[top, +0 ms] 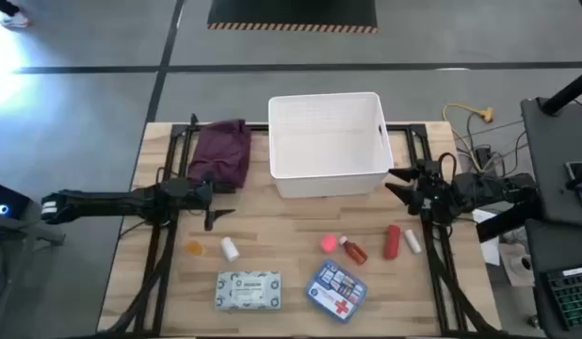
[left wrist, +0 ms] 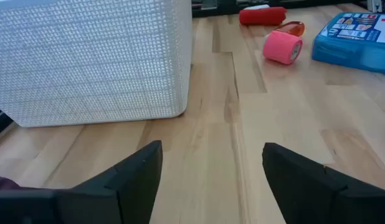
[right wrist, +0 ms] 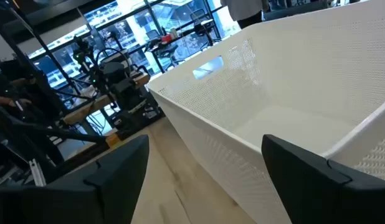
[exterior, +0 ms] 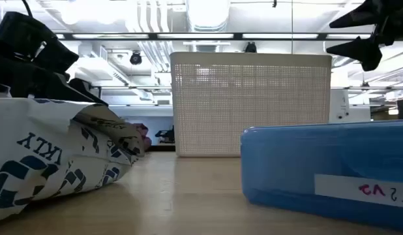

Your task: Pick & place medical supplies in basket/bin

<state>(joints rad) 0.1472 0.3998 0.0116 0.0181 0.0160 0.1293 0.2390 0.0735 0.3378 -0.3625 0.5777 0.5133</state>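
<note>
The white bin (top: 327, 143) stands at the table's far middle. On the near half lie an orange cap (top: 194, 249), a white bottle (top: 230, 249), a grey-green packet (top: 248, 290), a blue first-aid box (top: 336, 290), a pink roll (top: 329, 244), a red-orange bottle (top: 353, 250), a red tube (top: 393, 241) and a white tube (top: 412, 242). My left gripper (top: 212, 202) hovers open left of the bin, near the purple cloth (top: 222, 151). My right gripper (top: 397, 184) hangs open and raised at the bin's right wall; its wrist view looks into the bin (right wrist: 304, 118).
The purple folded cloth lies at the far left beside the bin. Black frame rails (top: 159, 254) run along both table sides. Cables (top: 470, 127) and a dark desk with a keyboard (top: 566, 292) sit off the right edge. Bare wood (top: 282, 231) shows between the bin and the supplies.
</note>
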